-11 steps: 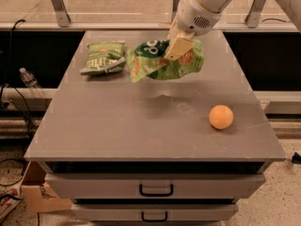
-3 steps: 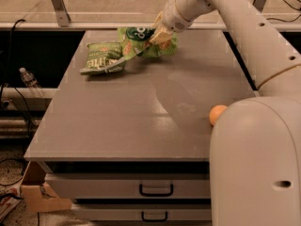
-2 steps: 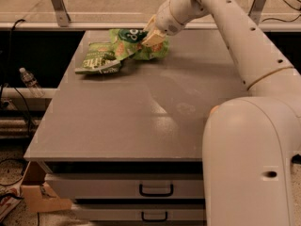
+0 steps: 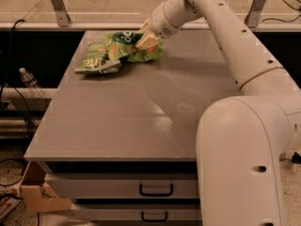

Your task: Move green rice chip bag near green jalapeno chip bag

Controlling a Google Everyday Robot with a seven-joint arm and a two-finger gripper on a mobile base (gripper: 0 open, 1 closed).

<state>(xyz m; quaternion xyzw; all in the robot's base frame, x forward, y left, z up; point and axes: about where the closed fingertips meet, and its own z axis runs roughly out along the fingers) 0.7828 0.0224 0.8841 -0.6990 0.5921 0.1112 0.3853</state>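
Now, pincer (image 4: 146, 39) letting go of crinkled bag (image 4: 126, 50)

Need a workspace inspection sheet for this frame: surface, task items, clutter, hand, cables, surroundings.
Surface: grey table top; its right front part is hidden behind the robot arm.
Job's things: green rice chip bag lies at the far left of centre, with its left edge against the green jalapeno chip bag. Cannot tell whether they overlap.
Clutter: nothing seen.
Hand: the hand is on the rice bag's upper right edge, at the far side of the table.
Cables: black cables run by the pipes left of the table.
Surroundings: water bottle at left, cardboard box on the floor, drawers under the top.
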